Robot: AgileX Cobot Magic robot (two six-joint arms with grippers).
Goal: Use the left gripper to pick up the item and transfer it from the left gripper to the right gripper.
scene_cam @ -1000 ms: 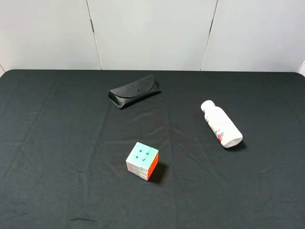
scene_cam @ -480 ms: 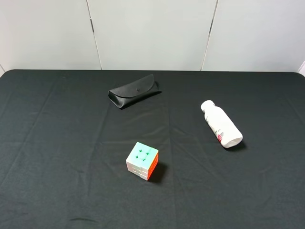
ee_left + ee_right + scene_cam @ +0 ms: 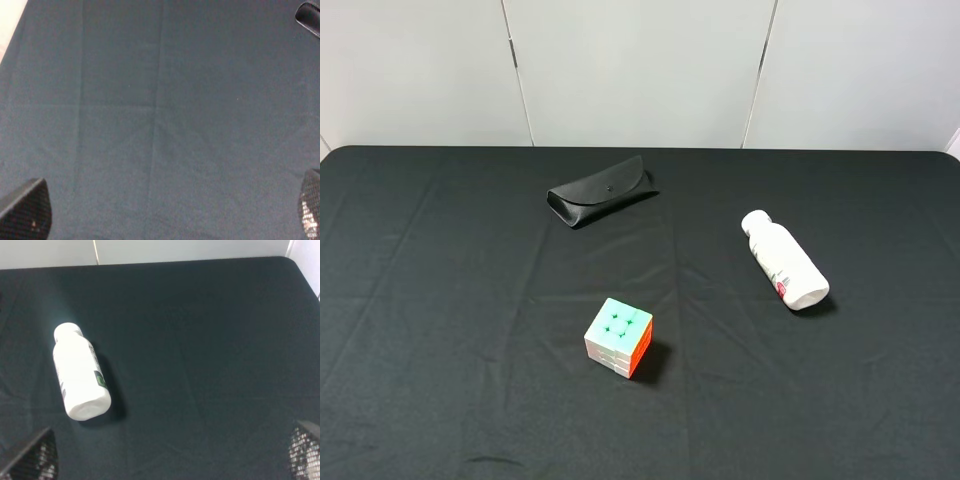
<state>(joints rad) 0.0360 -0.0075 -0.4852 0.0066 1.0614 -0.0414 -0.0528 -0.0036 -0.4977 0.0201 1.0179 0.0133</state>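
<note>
**Ana:** Fingertips first. The left gripper (image 3: 165, 212) shows only two black mesh-textured finger pads (image 3: 27, 210) at the far edges of its wrist view, spread wide apart, with nothing between them but the black cloth-covered table (image 3: 150, 110).

**Ben:** And the right gripper (image 3: 175, 455)?

**Ana:** Same story: its mesh pads (image 3: 37, 460) sit at opposite edges of the right wrist view, jaws wide and empty. Beyond them lies the white plastic bottle with a red-and-green label (image 3: 79, 377), on its side on the cloth.

**Ben:** Where is the task's thing?

**Ana:** The pastel Rubik's cube with a mint-green top and orange side (image 3: 619, 337) rests on the table near the front middle, seen only by the high camera (neither wrist camera catches it). The bottle (image 3: 784, 260) lies well apart to its right, and the black leather glasses case (image 3: 601, 191) sits further back, left of centre.

**Ben:** Does the left wrist view add anything?

**Ana:** Just a dark rounded corner of the case (image 3: 310, 17) at one edge. The high camera, in turn, shows neither arm.

**Ben:** Any change from a second ago?

**Ana:** None in the high view: cube, bottle and case lie exactly where they were.
</note>
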